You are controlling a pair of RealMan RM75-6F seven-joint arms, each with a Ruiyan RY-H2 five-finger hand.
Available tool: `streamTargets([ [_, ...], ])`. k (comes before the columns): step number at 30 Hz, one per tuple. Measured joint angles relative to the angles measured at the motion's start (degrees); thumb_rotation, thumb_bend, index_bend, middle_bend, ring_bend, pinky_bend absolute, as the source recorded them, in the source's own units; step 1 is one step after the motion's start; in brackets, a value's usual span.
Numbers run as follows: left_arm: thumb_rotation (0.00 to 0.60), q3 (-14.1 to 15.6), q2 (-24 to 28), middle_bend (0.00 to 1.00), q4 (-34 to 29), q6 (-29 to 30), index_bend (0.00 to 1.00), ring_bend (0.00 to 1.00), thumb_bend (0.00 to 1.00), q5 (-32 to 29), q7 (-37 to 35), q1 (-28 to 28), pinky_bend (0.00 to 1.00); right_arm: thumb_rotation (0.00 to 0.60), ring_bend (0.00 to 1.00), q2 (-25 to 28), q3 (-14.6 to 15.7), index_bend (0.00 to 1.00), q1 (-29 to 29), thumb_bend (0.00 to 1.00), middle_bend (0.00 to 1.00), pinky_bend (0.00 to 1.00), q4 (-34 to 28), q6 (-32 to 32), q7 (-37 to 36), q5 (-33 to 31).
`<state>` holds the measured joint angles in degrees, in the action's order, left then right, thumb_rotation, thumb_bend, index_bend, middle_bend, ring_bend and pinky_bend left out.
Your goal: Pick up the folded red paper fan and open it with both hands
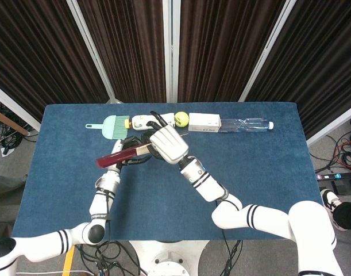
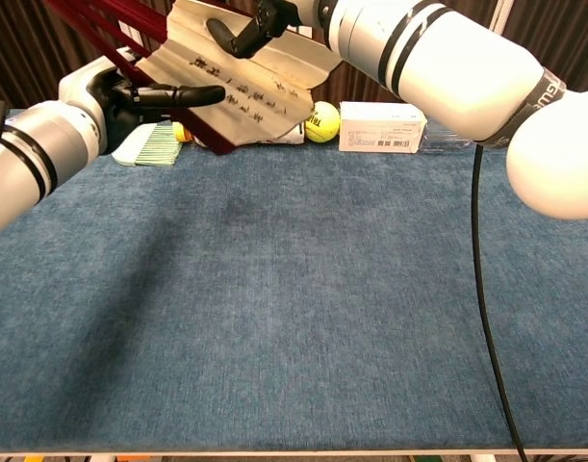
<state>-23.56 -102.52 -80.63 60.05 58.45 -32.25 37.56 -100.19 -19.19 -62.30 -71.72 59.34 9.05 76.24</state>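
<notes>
The red paper fan (image 1: pixel 116 155) is held above the table's middle-left, partly spread. In the chest view its dark red ribs (image 2: pixel 99 17) run up to the left, and a pale leaf with black writing (image 2: pixel 247 79) hangs below them. My right hand (image 1: pixel 167 144) grips the fan's right end from above; it shows at the top of the chest view as the right hand (image 2: pixel 267 21). My left hand (image 2: pixel 128 96) holds the fan's left side, with one finger lying across the front of the leaf. In the head view the left hand (image 1: pixel 123 159) is partly hidden under the ribs.
A row of things lies along the table's far edge: a green brush (image 1: pixel 114 125), a white bottle (image 1: pixel 143 121), a tennis ball (image 1: pixel 181 118), a white box (image 1: pixel 204 122) and a clear plastic bottle (image 1: pixel 247 123). Dark curtains hang behind the blue table (image 2: pixel 294 318).
</notes>
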Motion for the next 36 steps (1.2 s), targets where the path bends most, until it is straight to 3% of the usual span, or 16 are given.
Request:
streamTargets([
  [7, 0.6, 2.3, 1.2, 0.67, 1.1, 1.1, 0.65, 0.53, 0.27, 3.6, 4.7, -0.7, 0.52, 0.6, 0.24, 2.0, 0.1, 0.74, 0.7, 0.67, 0.57, 0.04, -1.5, 1.1, -0.9, 1.5],
  [14, 0.6, 4.3, 3.4, 0.7, 2.0, 2.1, 0.68, 0.57, 0.28, 6.2, 12.0, -0.8, 0.56, 0.6, 0.24, 5.6, 1.1, 0.74, 1.9, 0.68, 0.57, 0.04, -4.3, 2.3, -0.3, 3.9],
  [18, 0.6, 5.6, 5.2, 0.7, 2.1, 3.6, 0.68, 0.57, 0.28, 6.6, 20.8, -1.1, 0.56, 0.6, 0.24, 9.8, 2.6, 0.74, 3.4, 0.69, 0.57, 0.03, -7.8, 3.2, 3.3, 5.6],
  [28, 0.6, 9.0, 9.0, 0.67, -1.1, 10.1, 0.64, 0.57, 0.28, 5.5, 48.7, -2.5, 0.56, 0.6, 0.24, 20.3, 8.8, 0.73, 11.6, 0.69, 0.57, 0.0, -20.5, 9.0, 20.7, 9.5],
  [36, 0.6, 11.3, 9.6, 0.66, -6.9, 16.0, 0.62, 0.57, 0.28, 4.0, 68.3, -3.1, 0.56, 0.6, 0.25, 22.2, 13.7, 0.73, 17.5, 0.69, 0.58, 0.0, -24.1, 12.7, 30.3, 12.5],
])
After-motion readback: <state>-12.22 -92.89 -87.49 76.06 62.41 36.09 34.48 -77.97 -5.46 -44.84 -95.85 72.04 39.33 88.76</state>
